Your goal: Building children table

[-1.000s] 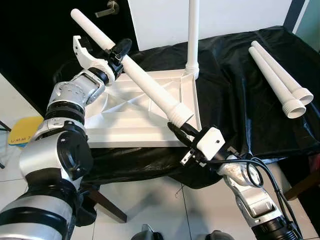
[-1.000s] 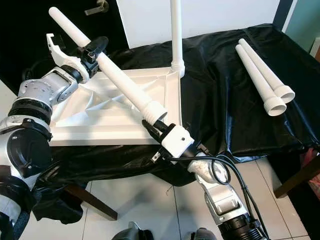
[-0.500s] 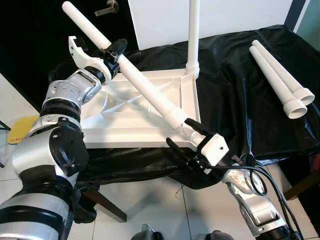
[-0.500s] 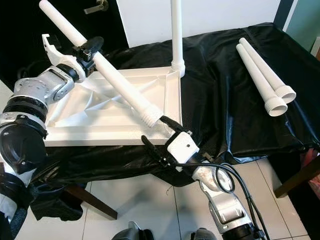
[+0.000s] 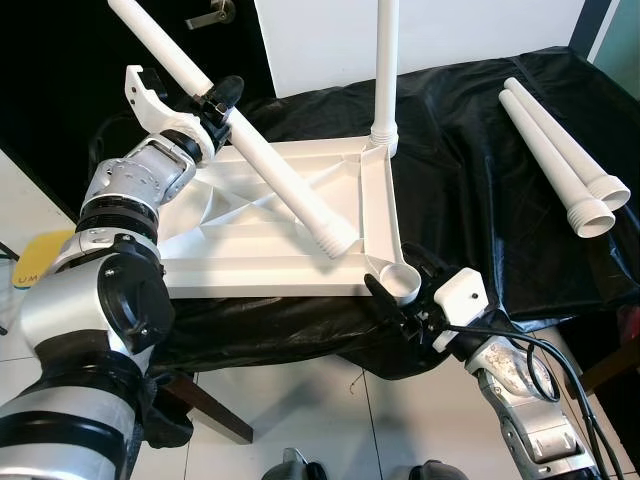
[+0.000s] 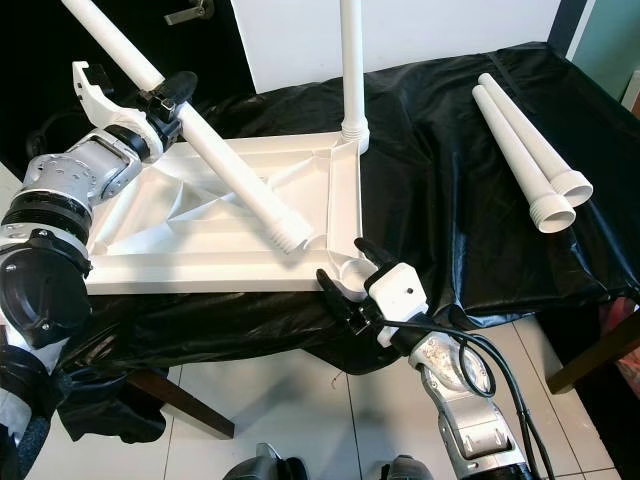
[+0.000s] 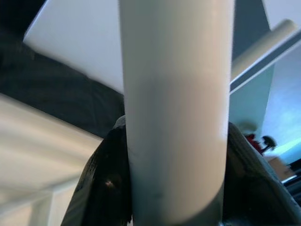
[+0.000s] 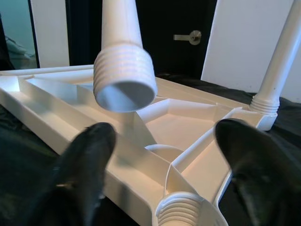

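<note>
The white children's tabletop (image 5: 250,235) lies upside down on a black-covered table. One white leg (image 5: 385,70) stands upright in its far right corner. My left gripper (image 5: 215,100) is shut on a second white leg (image 5: 270,165), held slanting over the tabletop with its threaded end (image 8: 124,80) hanging above the near right part. In the left wrist view this leg (image 7: 176,117) sits between the black fingers (image 7: 110,179). My right gripper (image 5: 400,290) is open at the tabletop's near right corner, beside the empty round socket (image 8: 181,209), with nothing between its fingers (image 8: 87,160).
Two more white legs (image 5: 560,150) lie side by side on the black cloth (image 5: 470,170) at the right. A white panel (image 5: 420,35) leans behind the table. A dark door with a handle (image 5: 215,15) is at the back left. Tiled floor lies below the near edge.
My right gripper has drawn away from the leg's threaded end, down to the tabletop's near right corner. My left gripper has moved the leg slightly to the left.
</note>
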### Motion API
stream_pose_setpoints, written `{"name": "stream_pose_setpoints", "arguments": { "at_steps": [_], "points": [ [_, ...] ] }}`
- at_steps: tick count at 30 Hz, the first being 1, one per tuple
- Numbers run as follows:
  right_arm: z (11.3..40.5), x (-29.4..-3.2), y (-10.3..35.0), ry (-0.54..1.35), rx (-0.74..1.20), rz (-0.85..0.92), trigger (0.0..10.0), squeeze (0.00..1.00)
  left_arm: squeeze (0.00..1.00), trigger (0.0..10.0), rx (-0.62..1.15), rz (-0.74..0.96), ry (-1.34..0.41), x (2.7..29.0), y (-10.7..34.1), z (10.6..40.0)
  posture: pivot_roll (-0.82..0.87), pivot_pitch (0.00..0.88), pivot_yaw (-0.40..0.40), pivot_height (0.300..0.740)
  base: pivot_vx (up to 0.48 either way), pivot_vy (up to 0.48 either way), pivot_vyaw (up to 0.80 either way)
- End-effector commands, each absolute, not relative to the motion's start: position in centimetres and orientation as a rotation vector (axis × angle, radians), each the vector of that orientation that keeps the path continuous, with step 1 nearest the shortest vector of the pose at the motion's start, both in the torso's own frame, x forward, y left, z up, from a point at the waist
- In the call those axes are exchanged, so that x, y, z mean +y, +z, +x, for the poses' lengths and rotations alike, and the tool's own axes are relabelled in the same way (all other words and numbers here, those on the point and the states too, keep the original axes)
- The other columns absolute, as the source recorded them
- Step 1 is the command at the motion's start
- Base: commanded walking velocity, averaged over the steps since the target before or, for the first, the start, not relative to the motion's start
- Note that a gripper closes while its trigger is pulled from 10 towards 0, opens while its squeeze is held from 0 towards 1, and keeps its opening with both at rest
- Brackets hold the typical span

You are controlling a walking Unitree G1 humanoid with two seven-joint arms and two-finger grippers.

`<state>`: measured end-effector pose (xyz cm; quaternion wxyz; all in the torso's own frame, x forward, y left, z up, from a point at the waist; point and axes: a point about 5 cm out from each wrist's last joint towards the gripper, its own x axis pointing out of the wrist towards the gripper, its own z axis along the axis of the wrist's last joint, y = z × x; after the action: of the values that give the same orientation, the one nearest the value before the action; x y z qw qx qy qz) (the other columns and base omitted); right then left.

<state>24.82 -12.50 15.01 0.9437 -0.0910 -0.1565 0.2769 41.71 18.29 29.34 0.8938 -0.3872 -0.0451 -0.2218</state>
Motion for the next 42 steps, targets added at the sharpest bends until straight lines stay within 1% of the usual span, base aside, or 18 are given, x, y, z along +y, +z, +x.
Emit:
{"name": "stream_pose_setpoints", "arguments": {
  "at_steps": [1, 6, 7, 8, 9, 11, 14, 16, 18, 21, 24, 26, 29, 31, 33, 34, 36, 42],
  "points": [
    [25.1, -12.0, 15.7, 0.562, -0.327, -0.145, 10.0, 1.0, 0.0, 10.0, -0.17, -0.715, -0.544, 17.7, 30.0, 41.4, -0.16, 0.051, 0.097, 0.74, 0.0, 0.0, 0.0],
    [25.6, -11.9, 16.2, 0.554, -0.315, -0.111, 10.0, 1.0, 0.0, 10.0, -0.217, -0.625, -0.583, 16.3, 30.7, 41.3, -0.16, 0.049, 0.089, 0.74, 0.0, 0.0, 0.0],
    [25.9, -11.8, 16.5, 0.554, -0.296, -0.101, 10.0, 0.98, 0.0, 10.0, -0.247, -0.579, -0.604, 15.7, 31.1, 41.1, -0.16, 0.048, 0.085, 0.74, 0.0, 0.0, 0.0],
    [25.9, -11.8, 16.5, 0.554, -0.296, -0.101, 10.0, 0.98, 0.0, 10.0, -0.247, -0.579, -0.604, 15.7, 31.1, 41.1, -0.16, 0.048, 0.085, 0.74, 0.0, 0.0, 0.0],
    [26.1, -11.7, 16.8, 0.56, -0.281, -0.087, 10.0, 0.0, 0.0, 10.0, -0.278, -0.536, -0.615, 15.1, 31.5, 40.9, -0.16, 0.048, 0.085, 0.74, 0.0, 0.0, 0.0],
    [26.6, -11.5, 17.4, 0.563, -0.264, -0.084, 10.0, 0.0, 0.0, 10.0, -0.324, -0.462, -0.635, 14.0, 32.1, 40.5, -0.16, 0.045, 0.08, 0.74, 0.0, 0.0, 0.0],
    [26.8, -11.4, 17.5, 0.561, -0.252, -0.092, 10.0, 0.0, 0.0, 10.0, -0.344, -0.424, -0.639, 13.5, 32.3, 40.3, -0.16, 0.044, 0.079, 0.74, 0.0, 0.0, 0.0],
    [27.4, -11.1, 17.9, 0.557, -0.222, -0.106, 10.0, 0.0, 0.0, 10.0, -0.396, -0.344, -0.67, 12.0, 32.7, 39.5, -0.16, 0.041, 0.075, 0.74, 0.0, 0.0, 0.0],
    [27.4, -11.1, 17.9, 0.557, -0.222, -0.106, 10.0, 0.0, 0.0, 10.0, -0.396, -0.344, -0.67, 12.0, 32.7, 39.5, -0.16, 0.041, 0.075, 0.74, 0.0, 0.0, 0.0],
    [28.0, -10.4, 18.4, 0.557, -0.2, -0.126, 10.0, 0.0, 0.0, 10.0, -0.448, -0.266, -0.704, 10.0, 33.0, 38.4, -0.16, 0.037, 0.073, 0.74, 0.0, 0.0, 0.0],
    [28.3, -10.1, 18.7, 0.553, -0.196, -0.139, 10.0, 0.0, 0.0, 10.0, -0.469, -0.239, -0.722, 9.1, 33.0, 37.9, -0.16, 0.034, 0.072, 0.74, 0.0, 0.0, 0.0],
    [29.0, -9.7, 19.0, 0.532, -0.181, -0.154, 10.0, 0.0, 0.0, 10.0, -0.495, -0.2, -0.761, 7.4, 32.8, 36.7, -0.15, 0.032, 0.07, 0.74, 0.0, 0.0, 0.0],
    [29.0, -9.7, 19.0, 0.532, -0.181, -0.154, 10.0, 0.0, 0.0, 10.0, -0.495, -0.2, -0.761, 7.4, 32.8, 36.7, -0.15, 0.032, 0.07, 0.74, 0.0, 0.0, 0.0],
    [29.4, -9.6, 19.0, 0.518, -0.169, -0.157, 10.0, 0.0, 0.0, 10.0, -0.502, -0.187, -0.772, 6.7, 32.7, 36.3, -0.15, 0.03, 0.07, 0.74, 0.0, 0.0, 0.0],
    [30.2, -9.3, 19.0, 0.505, -0.143, -0.178, 10.0, 0.0, 0.0, 10.0, -0.513, -0.193, -0.795, 5.1, 32.6, 35.4, -0.14, 0.027, 0.071, 0.74, 0.0, 0.0, 0.0],
    [30.2, -9.3, 19.0, 0.505, -0.143, -0.178, 10.0, 0.0, 0.0, 10.0, -0.513, -0.193, -0.795, 5.1, 32.6, 35.4, -0.14, 0.027, 0.071, 0.74, 0.0, 0.0, 0.0],
    [30.8, -9.1, 19.0, 0.501, -0.131, -0.202, 10.0, 0.0, 0.0, 10.0, -0.522, -0.196, -0.821, 3.8, 32.6, 34.6, -0.14, 0.029, 0.072, 0.74, 0.0, 0.0, 0.0],
    [31.6, -8.8, 19.4, 0.487, -0.128, -0.222, 10.0, 0.0, 0.0, 10.0, -0.521, -0.21, -0.841, 2.6, 32.4, 33.7, -0.12, 0.032, 0.072, 0.74, 0.0, 0.0, 0.0]
  ]
}}
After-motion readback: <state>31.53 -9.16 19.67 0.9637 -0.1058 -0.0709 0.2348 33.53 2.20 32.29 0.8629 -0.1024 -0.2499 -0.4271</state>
